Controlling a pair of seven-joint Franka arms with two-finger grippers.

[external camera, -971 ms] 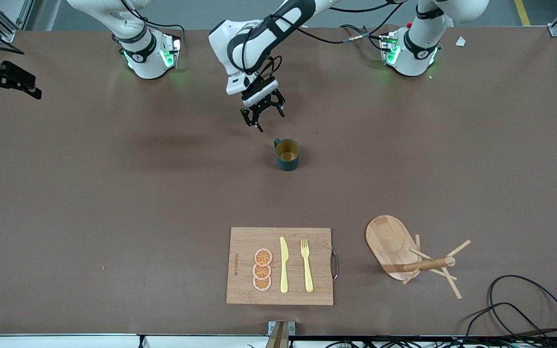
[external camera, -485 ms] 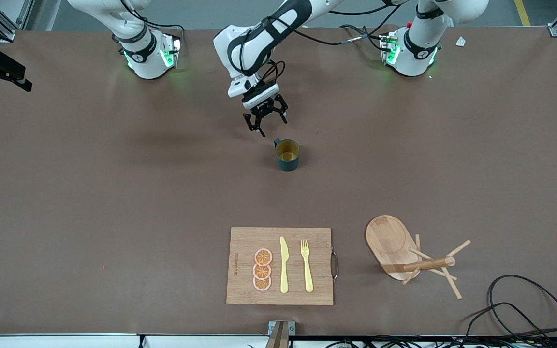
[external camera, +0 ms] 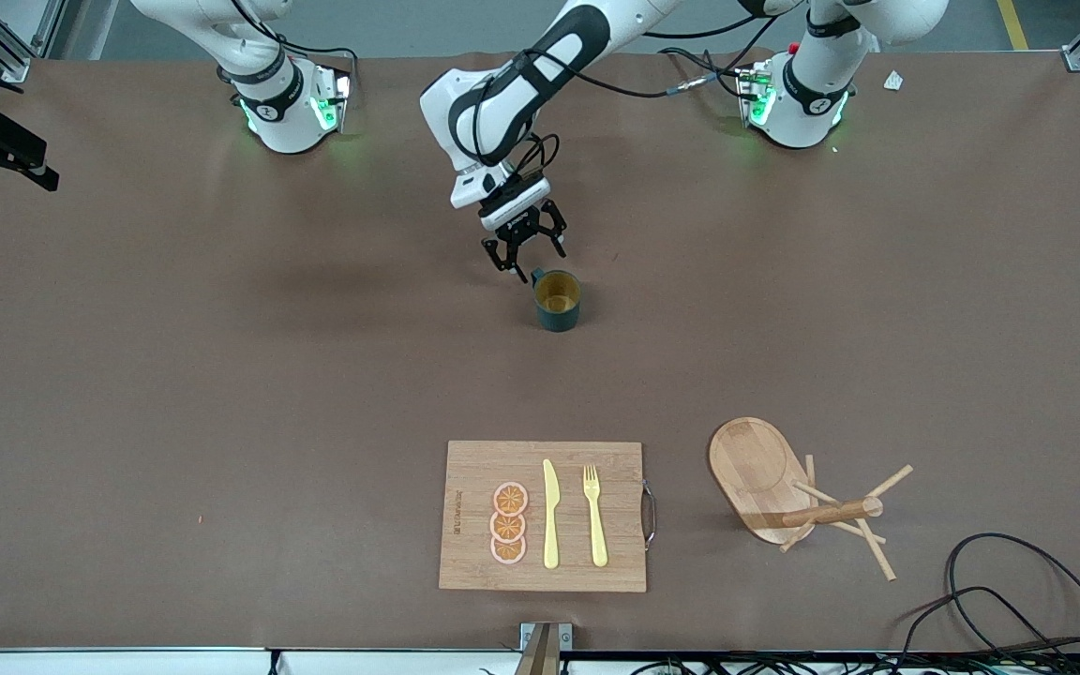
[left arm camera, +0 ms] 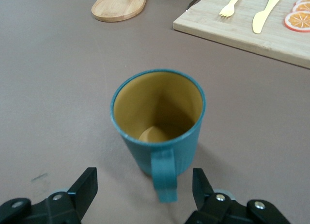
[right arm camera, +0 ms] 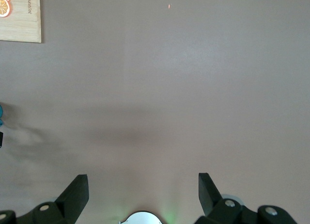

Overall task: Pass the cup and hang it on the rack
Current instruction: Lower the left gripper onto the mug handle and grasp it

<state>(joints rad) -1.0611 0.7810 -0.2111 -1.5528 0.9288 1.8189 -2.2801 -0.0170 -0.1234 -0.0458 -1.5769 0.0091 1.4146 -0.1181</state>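
Tabletop cup (external camera: pixel 558 299); left hand (external camera: pixel 528 251) open, empty

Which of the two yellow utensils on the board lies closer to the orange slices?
The knife; it lies between the orange slices and the fork.

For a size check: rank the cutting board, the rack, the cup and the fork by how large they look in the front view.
1. Cutting board
2. Rack, standing upright
3. Cup
4. Fork, long but thin; its rank against the cup is unsure.
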